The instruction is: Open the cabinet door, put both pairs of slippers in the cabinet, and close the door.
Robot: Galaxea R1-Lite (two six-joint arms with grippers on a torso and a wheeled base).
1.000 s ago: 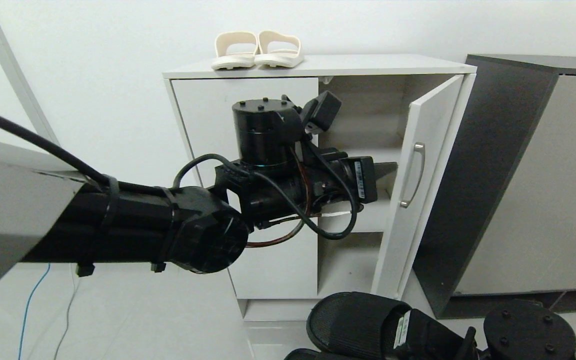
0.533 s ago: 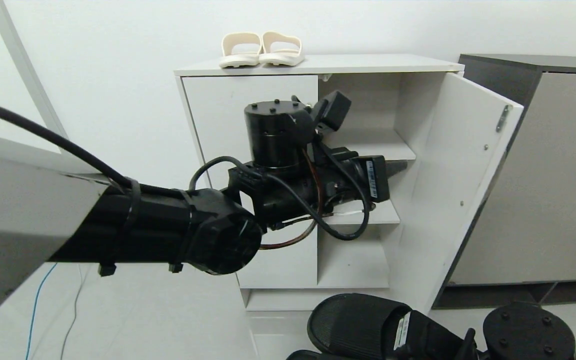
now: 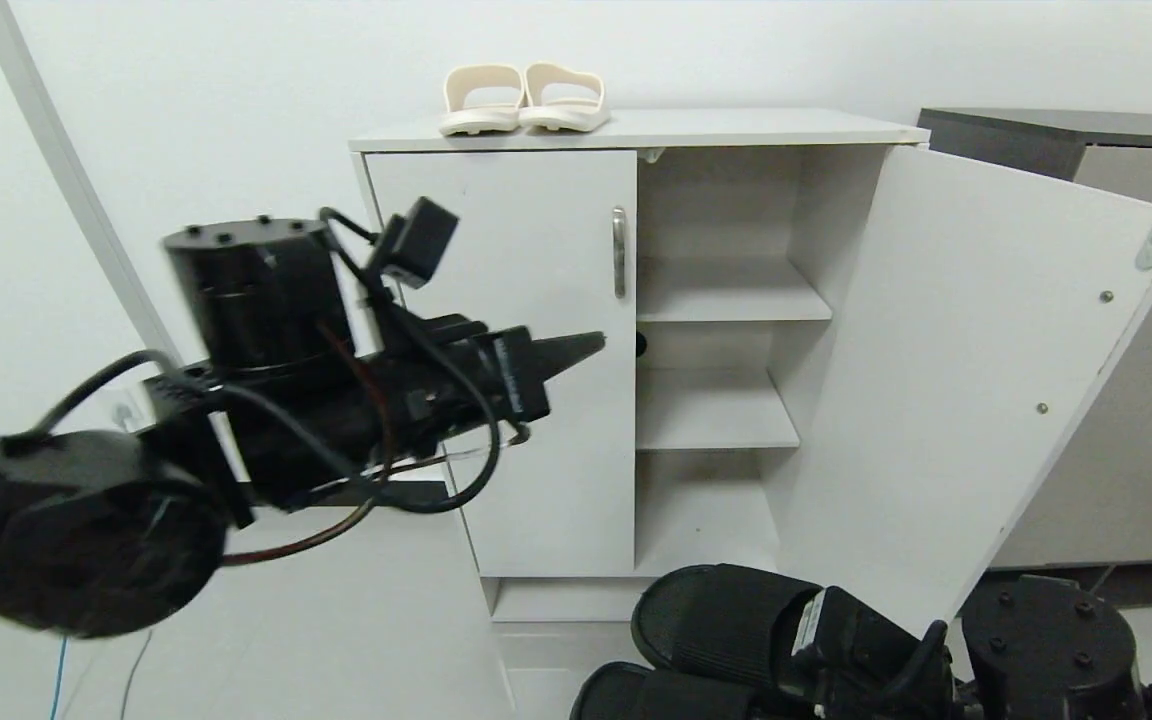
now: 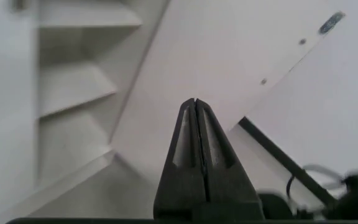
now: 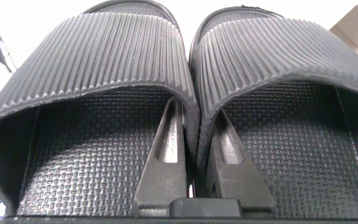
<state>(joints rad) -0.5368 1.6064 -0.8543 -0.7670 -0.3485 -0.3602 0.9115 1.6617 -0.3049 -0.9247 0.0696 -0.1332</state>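
The white cabinet (image 3: 496, 300) has its right door (image 3: 966, 390) swung wide open, baring three shelves (image 3: 711, 410). Its left door is closed. A cream pair of slippers (image 3: 521, 98) lies on the cabinet top. My left gripper (image 3: 591, 347) is shut and holds nothing, hanging in front of the closed left door; in the left wrist view its fingers (image 4: 195, 134) point at the open door (image 4: 229, 81). My right gripper (image 5: 194, 121) is shut on the black pair of slippers (image 5: 179, 81), pinching their inner edges together. The black pair of slippers (image 3: 726, 630) is held low before the cabinet.
A grey cabinet (image 3: 1136, 330) with dark handles stands right of the open door, which swings close to it. A white wall is behind. A blue cable (image 3: 61, 665) lies on the pale floor at the left.
The cabinet's right door has swung from partly to fully open. My left arm has pulled back to the left, away from the opening. The head camera shifted slightly.
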